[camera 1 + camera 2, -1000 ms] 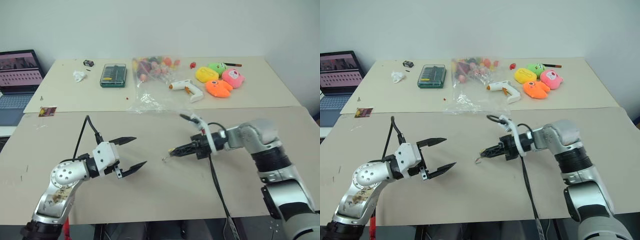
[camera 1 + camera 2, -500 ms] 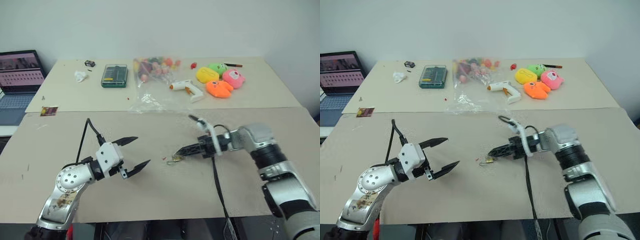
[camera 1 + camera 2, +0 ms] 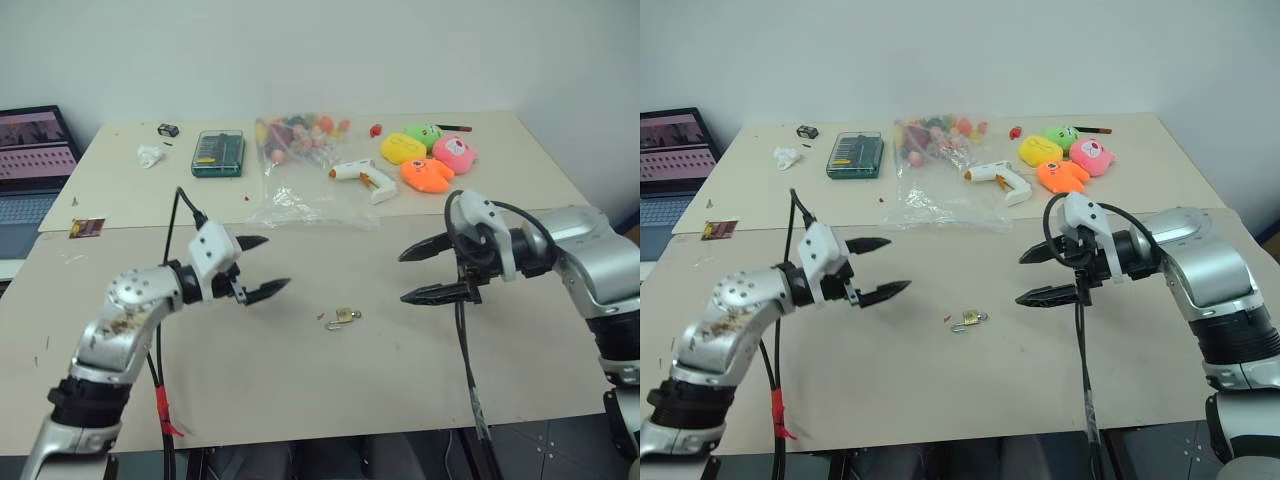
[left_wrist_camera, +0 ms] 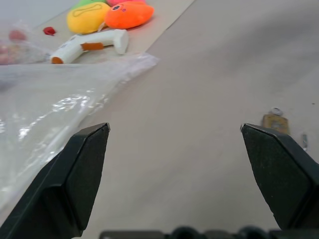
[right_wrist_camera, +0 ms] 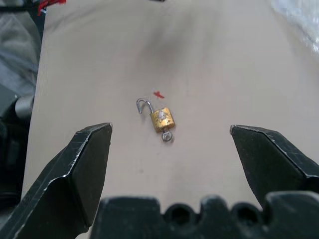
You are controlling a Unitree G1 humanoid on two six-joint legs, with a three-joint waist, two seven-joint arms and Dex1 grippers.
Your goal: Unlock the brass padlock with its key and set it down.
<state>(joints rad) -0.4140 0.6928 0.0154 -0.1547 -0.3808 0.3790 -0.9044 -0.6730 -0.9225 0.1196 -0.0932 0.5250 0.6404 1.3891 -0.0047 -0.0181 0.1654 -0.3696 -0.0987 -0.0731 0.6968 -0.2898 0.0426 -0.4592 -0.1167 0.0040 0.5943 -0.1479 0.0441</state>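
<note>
The brass padlock [image 3: 345,316] lies on the beige table [image 3: 300,390] between my two arms, its silver shackle swung open [image 5: 144,104]. The key's small silver head [image 5: 167,137] sticks out of the bottom of the padlock body. My right gripper [image 3: 403,277] hovers open a short way to the right of the padlock and above it, with nothing between its fingers. My left gripper [image 3: 272,263] is open and empty too, raised off the table to the left of the padlock, pointing toward it.
A crumpled clear plastic bag [image 3: 310,200] lies just behind the working area. Further back are a white glue gun [image 3: 365,178], plush toys [image 3: 425,160] and a green tool case [image 3: 220,152]. A laptop [image 3: 30,150] stands at the far left. A tiny red fleck [image 5: 158,94] lies by the padlock.
My right gripper opened, let go of the padlock onto the table, then rose and drew back to the right while rolling. My left gripper lifted and moved forward.
</note>
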